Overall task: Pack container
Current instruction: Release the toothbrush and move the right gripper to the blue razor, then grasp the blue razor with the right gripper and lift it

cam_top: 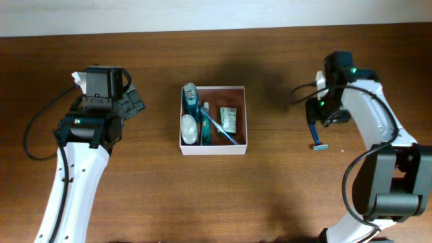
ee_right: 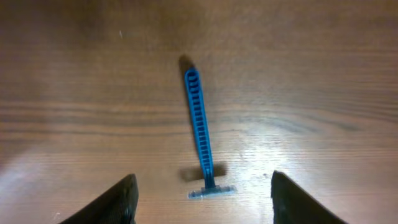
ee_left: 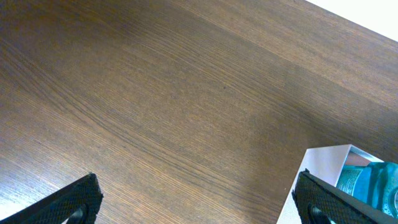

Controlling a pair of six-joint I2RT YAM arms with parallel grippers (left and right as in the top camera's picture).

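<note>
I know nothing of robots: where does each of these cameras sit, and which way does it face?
Overhead: fixed above the table, looking straight down at container and razor; left arm and right arm show.
Left wrist: on the left arm, facing down at the container's corner; its open fingertips show.
Right wrist: on the right arm, facing down at the razor; its open fingertips show.
Shared: overhead and right wrist both see the razor.

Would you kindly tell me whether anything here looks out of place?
Only the blue disposable razor: it lies flat on the table, right of the container and outside it, under the open right claw, while other toiletries are already packed inside.
</note>
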